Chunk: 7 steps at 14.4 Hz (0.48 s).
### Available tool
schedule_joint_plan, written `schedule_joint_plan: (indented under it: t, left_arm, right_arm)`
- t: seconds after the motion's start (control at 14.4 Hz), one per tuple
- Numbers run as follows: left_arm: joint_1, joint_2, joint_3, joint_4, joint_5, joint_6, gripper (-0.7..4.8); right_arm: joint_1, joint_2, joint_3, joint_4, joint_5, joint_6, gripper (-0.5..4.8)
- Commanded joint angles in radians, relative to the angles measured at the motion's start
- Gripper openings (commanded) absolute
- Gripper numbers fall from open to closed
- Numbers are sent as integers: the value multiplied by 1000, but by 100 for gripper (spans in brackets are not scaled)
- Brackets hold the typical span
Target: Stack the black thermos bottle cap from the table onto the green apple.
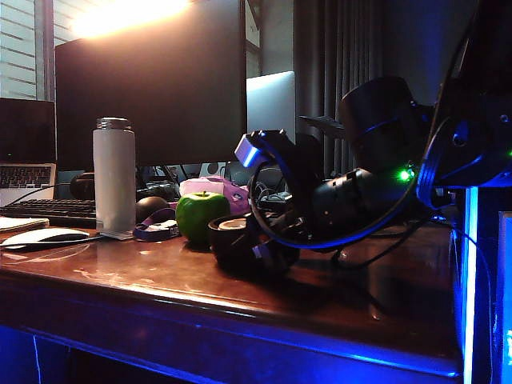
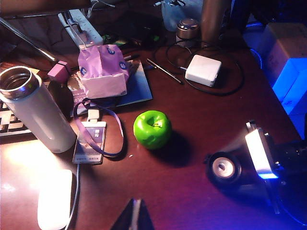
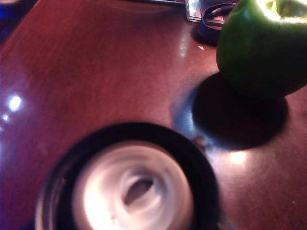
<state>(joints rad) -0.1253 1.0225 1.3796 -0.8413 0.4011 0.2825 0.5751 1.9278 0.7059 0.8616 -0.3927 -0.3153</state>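
Cap (image 2: 224, 167) on table (image 2: 192, 124) at right end effector (image 2: 240, 179), beside apple (image 2: 152, 128)

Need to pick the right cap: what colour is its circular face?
Pale, whitish-brown, ringed in black; the cap shows best in the right wrist view.

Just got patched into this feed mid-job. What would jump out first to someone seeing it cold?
The bright green apple stands out near the middle of the dark reddish table, beside a purple lanyard badge. Close by, the right gripper is low at the black thermos bottle cap, which sits on the wood with its pale face up; whether it grips the cap is unclear. A tall white bottle stands open at the left, and the left gripper hangs above the near edge.
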Motion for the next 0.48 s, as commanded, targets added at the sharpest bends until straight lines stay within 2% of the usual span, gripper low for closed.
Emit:
schedule_joint_plan:
  t: [0.07, 0.48]
  left_arm:
    - [0, -2, 1, 12, 4, -3, -5]
    - [0, -2, 1, 12, 4, -3, -5]
  right_arm:
    - [2, -4, 3, 10, -2, 1, 198]
    - [2, -4, 3, 27, -2, 24, 202]
